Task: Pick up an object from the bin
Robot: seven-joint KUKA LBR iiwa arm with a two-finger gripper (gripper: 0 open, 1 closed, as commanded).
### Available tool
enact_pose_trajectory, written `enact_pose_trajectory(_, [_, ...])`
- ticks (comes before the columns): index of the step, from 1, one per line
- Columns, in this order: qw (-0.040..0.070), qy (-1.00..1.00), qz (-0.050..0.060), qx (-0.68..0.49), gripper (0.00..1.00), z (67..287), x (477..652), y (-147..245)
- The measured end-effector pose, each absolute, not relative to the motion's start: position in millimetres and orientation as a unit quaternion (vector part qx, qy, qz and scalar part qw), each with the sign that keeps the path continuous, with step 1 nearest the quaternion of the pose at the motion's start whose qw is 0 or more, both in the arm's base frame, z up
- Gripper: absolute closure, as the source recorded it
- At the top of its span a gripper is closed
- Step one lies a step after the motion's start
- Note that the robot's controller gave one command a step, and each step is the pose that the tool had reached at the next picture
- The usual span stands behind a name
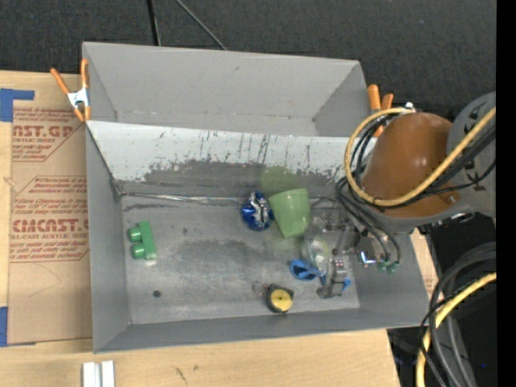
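**Operator:** State the gripper position and condition.

**Technician:** The gripper [332, 284] is low inside the bin [210, 260], at the right end of the floor and close to the front wall. The arm enters from the right, and its orange cover [407, 164] sits above the right wall. The view does not show whether the tool is open or closed: cannot tell. No object can be confirmed as held.

**Operator:** Which object is nearest the tool?

**Technician:** A small blue piece [304, 270], lying on the floor just beside the gripper on its left. Contact between the two cannot be confirmed.

**Operator:** List the remaining objects, working outward from the tool.

**Technician:** Next is a round yellow disc with a dark rim [280, 299], near the front wall, left of the gripper and a little in front of the blue piece. Further back, a pale green cup [289, 210] lies on its side near the middle of the floor. A crumpled blue ball [256, 211] is touching the cup on its left. Furthest away is a green block [142, 243], alone near the left wall and well apart from everything else
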State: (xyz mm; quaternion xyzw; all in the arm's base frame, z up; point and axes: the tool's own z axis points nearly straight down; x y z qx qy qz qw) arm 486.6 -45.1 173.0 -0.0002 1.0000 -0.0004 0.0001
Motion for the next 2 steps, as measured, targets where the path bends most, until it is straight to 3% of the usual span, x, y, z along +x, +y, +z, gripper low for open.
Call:
enact_pose_trajectory(1, [0.001, 0.999, 0.0, 0.042, 0.0, 71.0, 505.0, -107.8])
enact_pose_trajectory(2, [0.005, 0.999, 0.0, 0.04, 1.0, 76.6, 507.8, -105.7])
